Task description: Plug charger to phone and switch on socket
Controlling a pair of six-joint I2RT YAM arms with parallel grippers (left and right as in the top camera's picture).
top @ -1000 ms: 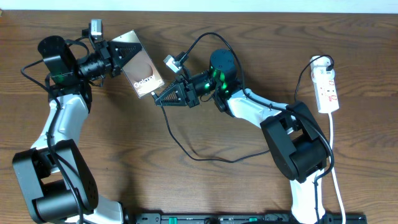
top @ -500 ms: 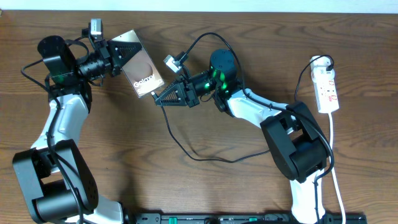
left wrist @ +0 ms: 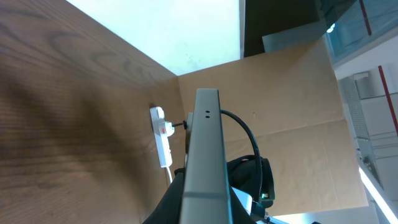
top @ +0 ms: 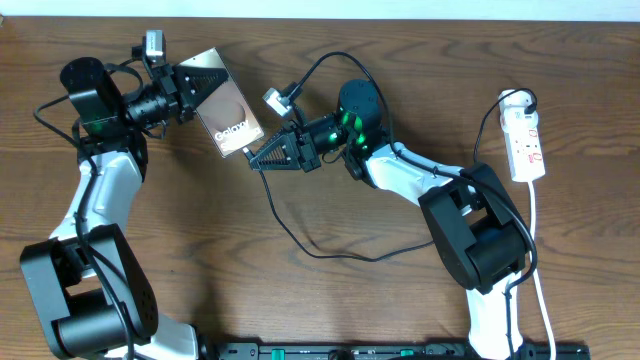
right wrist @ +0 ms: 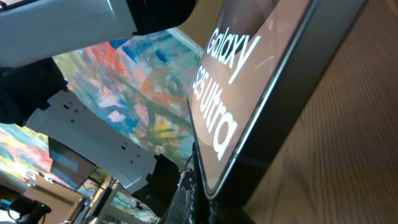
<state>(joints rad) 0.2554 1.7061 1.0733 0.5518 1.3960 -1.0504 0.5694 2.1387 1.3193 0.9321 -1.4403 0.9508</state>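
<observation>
Black cable of the charger trails in a loop across the wooden bench from the right end effector, which is closed narrow on the plug end. The tip itself sticks out past the fingers. The left end effector is clamped on the upper end of the phone, holding it tilted with its lettered face showing and its lower edge right at the right arm's fingers. Whether the tip already sits in the port cannot be told.

To seat it well, the right arm should line the plug up with the phone's long axis and press straight along it. The left arm should brace against that push, since a sideways angle would likely jam or bend the tip. The socket lies well apart at the bench's right side, with neither arm near its switch.
</observation>
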